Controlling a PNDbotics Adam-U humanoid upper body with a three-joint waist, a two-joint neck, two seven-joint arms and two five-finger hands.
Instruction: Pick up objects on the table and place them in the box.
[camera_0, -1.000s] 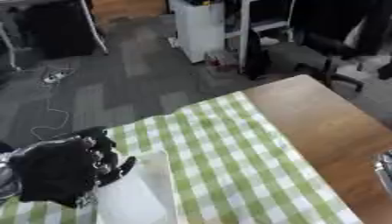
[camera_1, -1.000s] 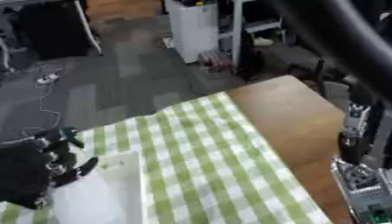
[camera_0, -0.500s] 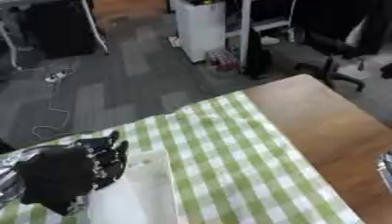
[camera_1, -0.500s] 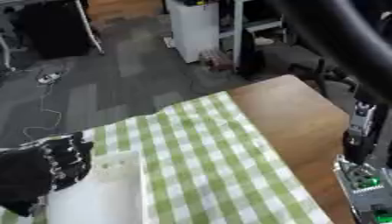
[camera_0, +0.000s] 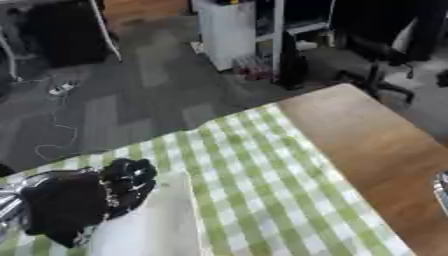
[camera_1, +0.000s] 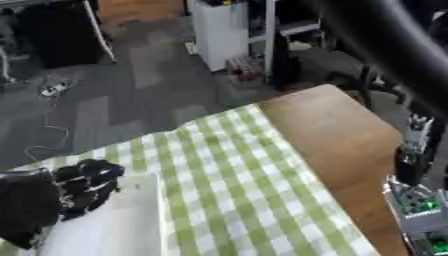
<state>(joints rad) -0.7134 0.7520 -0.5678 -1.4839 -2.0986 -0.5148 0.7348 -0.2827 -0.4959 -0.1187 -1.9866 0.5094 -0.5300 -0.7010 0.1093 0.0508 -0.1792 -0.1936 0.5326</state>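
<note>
The robot's left hand (camera_0: 74, 207) sits at the lower left of both eye views, a black hand with silver at the wrist, poised over the far-left corner of the white box (camera_0: 153, 225). Its fingers (camera_0: 131, 175) are curled inward, bunched at the far end of the hand, just above the box's far-left rim; the pictures are too blurred to tell whether anything is held inside that curl — no separate object can be made out between the fingers.

The box is a pale, shallow container lying on the green-and-white checked tablecloth (camera_0: 262, 175), its long side running toward the bottom edge of the views. Its inside shows only as a plain white surface. No loose objects can be made out on the cloth around it.

The tablecloth covers the left part of the wooden table (camera_0: 367, 135), whose bare brown top shows along the right side up to the far corner. In the right eye view, part of the robot's right arm (camera_1: 411, 155) stands at the right edge — a dark segment above a silver piece with green lights — with the hand itself pointing up.

Beyond the table lie grey carpet tiles, a white cabinet (camera_0: 227, 30) and a dark office chair (camera_0: 376, 40).
</note>
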